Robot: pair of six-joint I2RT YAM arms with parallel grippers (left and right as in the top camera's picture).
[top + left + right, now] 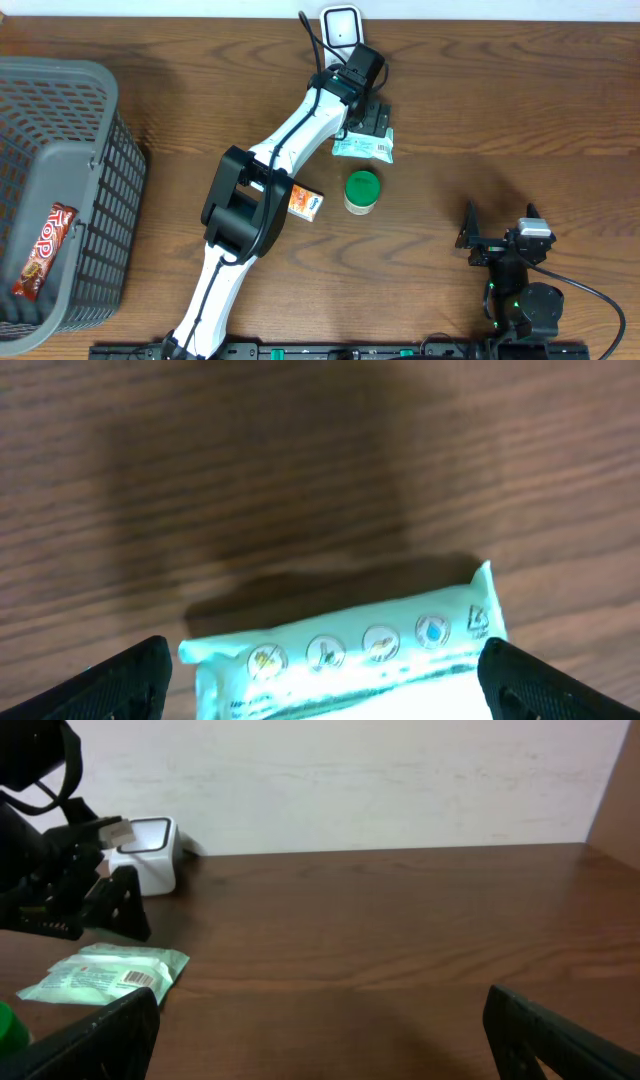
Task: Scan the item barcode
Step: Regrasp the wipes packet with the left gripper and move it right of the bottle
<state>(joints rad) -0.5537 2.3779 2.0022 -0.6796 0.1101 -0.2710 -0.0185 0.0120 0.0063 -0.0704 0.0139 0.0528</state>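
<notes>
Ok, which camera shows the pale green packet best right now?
The right wrist view: the pale green packet lies nearly whole there, with nothing over its top face. The overhead view shows it small, its far edge under the left gripper. The left wrist view shows one long edge close up, the rest cut off by the frame.

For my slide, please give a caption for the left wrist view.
Open left gripper above a pale green packet on the wooden table.

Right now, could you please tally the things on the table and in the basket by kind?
Wipes pack: 1
Green-lidded jar: 1
Orange carton: 1
Snack bar: 1
Grey basket: 1
White scanner: 1
Total: 6
</notes>
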